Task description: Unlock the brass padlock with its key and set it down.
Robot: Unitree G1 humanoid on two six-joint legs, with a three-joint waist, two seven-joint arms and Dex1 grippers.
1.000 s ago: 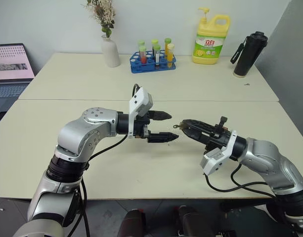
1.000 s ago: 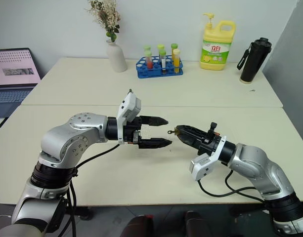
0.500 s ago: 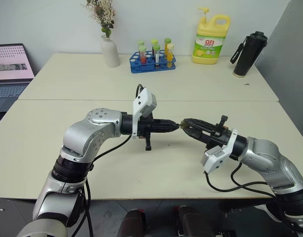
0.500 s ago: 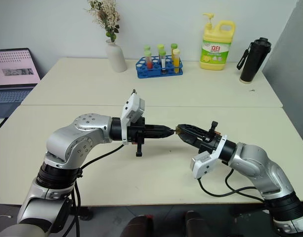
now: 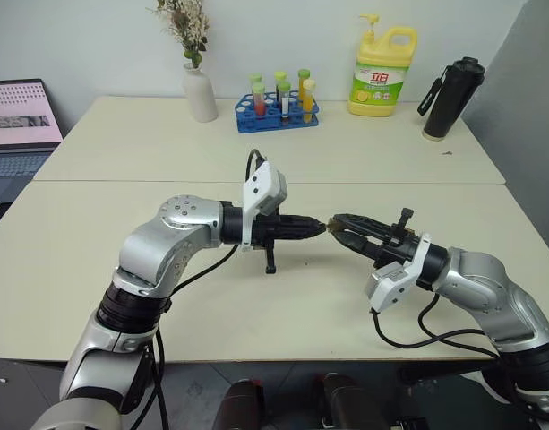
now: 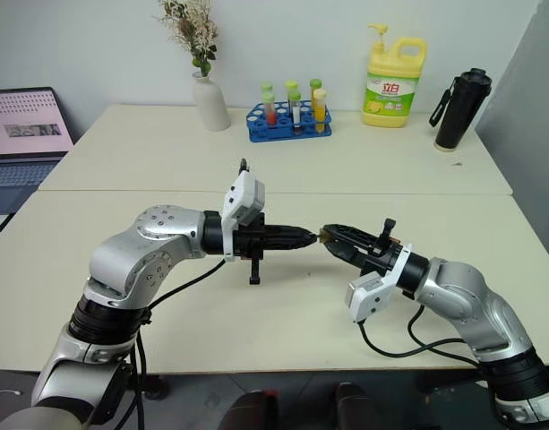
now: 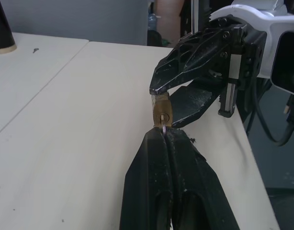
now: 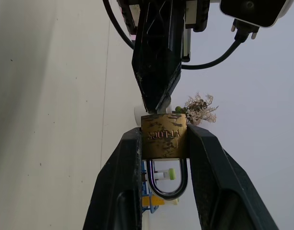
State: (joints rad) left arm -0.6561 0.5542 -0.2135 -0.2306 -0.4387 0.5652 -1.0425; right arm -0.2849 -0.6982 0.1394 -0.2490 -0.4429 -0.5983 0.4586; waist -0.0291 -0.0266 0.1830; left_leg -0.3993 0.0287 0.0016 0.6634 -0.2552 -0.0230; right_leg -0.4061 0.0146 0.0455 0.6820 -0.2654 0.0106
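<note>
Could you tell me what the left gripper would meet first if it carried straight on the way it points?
The padlock held in the right gripper. The left gripper, shut on the key, already has its tips at the lock body.

One brass padlock [image 8: 163, 136]; one key [image 7: 163, 127]; two pincers [image 5: 321, 227] [image 5: 339, 226]; two tables [image 5: 256, 305]; six test tubes [image 5: 281, 92].

Two cream tables [image 5: 256, 152] pushed together; pale wall [image 5: 95, 45] behind; grey panel [image 5: 534, 98] right.
</note>
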